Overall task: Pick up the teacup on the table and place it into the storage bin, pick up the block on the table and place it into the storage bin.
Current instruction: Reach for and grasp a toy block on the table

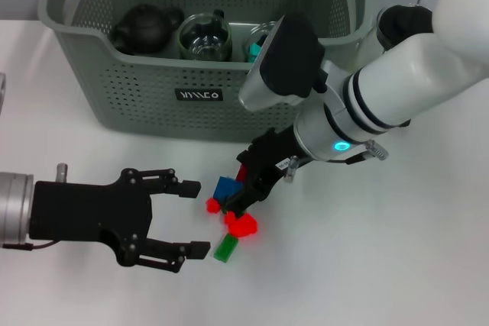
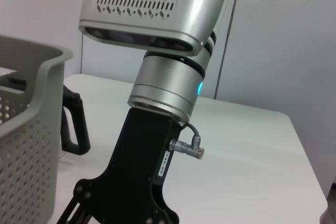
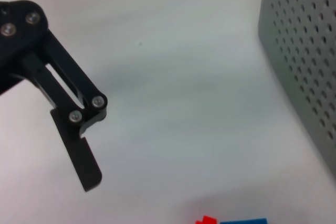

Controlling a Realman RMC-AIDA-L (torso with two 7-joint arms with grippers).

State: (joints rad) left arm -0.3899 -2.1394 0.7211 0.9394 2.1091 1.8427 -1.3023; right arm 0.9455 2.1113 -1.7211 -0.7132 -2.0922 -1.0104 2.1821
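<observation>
- Left end effector (image 1: 192,217) is hovering low over the desk (image 1: 397,265), fingers spread wide, empty, facing the block pile from its left side; looks like it is waiting clear of the work.
- Bin (image 1: 153,82) is sitting at the far edge of the desk, already holding a dark teapot (image 1: 144,27), a glass pot (image 1: 205,36) and something teal, partly hidden behind the right arm. Teacup: cannot pick it out with certainty.
- Blocks are lying loose on the desk just before the bin: blue block (image 1: 225,188), red blocks (image 1: 243,224), green block (image 1: 225,248), bunched together.
- Right end effector (image 1: 243,198) is reaching down into that pile, tips at the blue and red pieces; its fingers are open, not closed on one. Likely going for a block.
</observation>
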